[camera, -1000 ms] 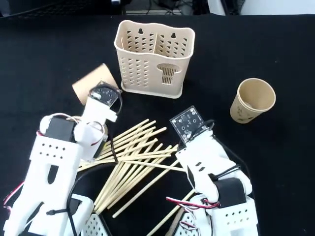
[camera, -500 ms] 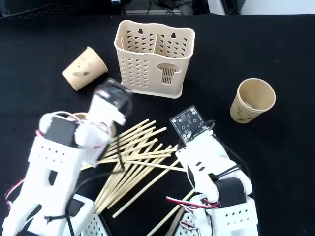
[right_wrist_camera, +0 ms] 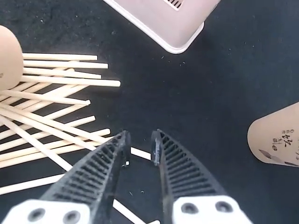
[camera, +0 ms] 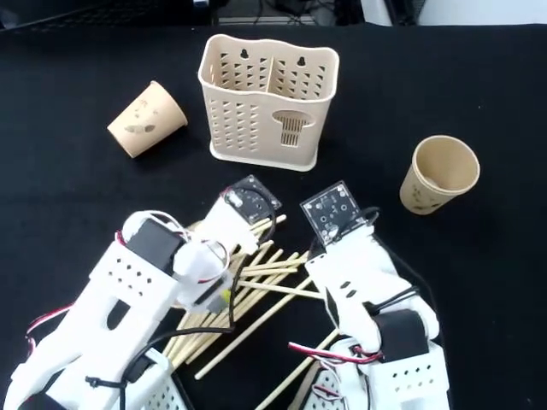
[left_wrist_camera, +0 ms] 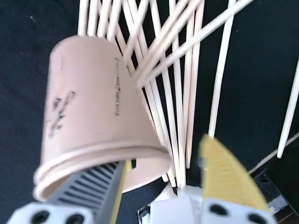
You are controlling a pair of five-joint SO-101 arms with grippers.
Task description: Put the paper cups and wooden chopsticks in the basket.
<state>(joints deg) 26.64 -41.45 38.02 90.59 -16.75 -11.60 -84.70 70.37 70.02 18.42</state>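
Observation:
The beige slotted basket stands upright at the back centre; one of its corners shows in the right wrist view. One paper cup lies on its side to its left, another stands upright to its right. Wooden chopsticks lie fanned out in front of the basket. My left arm is above them. The left gripper is open, its grey finger at the rim of a third cup lying on the sticks. My right gripper is narrowly open over the ends of some chopsticks, holding nothing.
Black cloth covers the table, with free room between the basket and the right cup. The two white arms stand close together at the front, and the chopstick pile runs under both.
My left arm has swung right from beside the left cup to over the chopstick pile, uncovering that cup. The right arm has not moved.

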